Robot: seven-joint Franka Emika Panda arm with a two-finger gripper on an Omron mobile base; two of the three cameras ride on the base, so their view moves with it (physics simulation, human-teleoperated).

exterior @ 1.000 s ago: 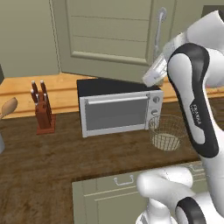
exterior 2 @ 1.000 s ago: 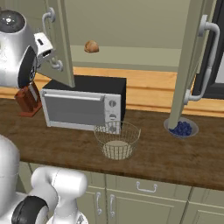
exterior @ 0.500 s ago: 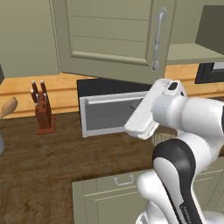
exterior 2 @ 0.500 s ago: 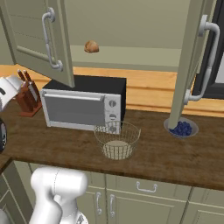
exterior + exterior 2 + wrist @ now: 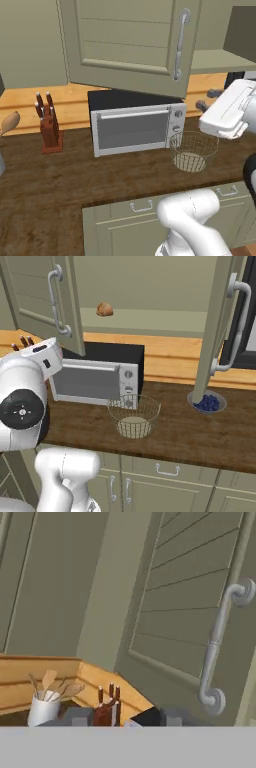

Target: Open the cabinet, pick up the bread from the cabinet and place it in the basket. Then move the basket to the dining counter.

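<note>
Cabinet [image 5: 60, 301] open, bread [image 5: 104, 309] on its shelf; hand [image 5: 120, 717] empty, its opening not discernible, next must reach up to the bread.

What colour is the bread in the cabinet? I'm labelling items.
Tan-brown; the bread shows best in the right base view.

Both doors of the cabinet [image 5: 65, 303] swung wide open. Bread [image 5: 104, 309] sitting on the shelf inside, above the microwave [image 5: 97, 376]. Wire basket [image 5: 134, 416] on the dark worktop [image 5: 185, 436] just in front of the microwave. Bowl of blue [image 5: 207, 402] off to the right, beside the right door.
</note>
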